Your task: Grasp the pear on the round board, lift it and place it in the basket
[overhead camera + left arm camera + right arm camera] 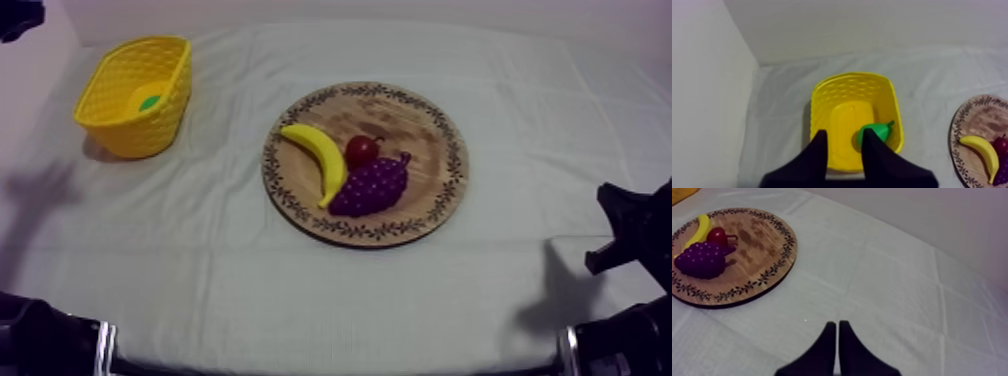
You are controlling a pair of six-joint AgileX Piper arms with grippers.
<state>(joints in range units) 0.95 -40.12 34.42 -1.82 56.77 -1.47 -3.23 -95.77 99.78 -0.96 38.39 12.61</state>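
Note:
The green pear [876, 133] lies on the floor of the yellow basket [847, 90], touching its side wall. My left gripper [843, 136] hangs open high above the basket, nothing between its fingers, the pear beside one finger. From above, the pear [150, 102] shows as a green spot inside the basket [125, 130] at the table's far left. The wooden board [420, 130] sits mid-table. My right gripper [836, 325] is shut on nothing, low over bare cloth to the right of the board [757, 248].
On the board lie a banana [318, 158], a small red fruit [361, 151] and a bunch of purple grapes [372, 185]. My right arm [625, 235] rests at the table's right edge. A wall runs close behind the basket.

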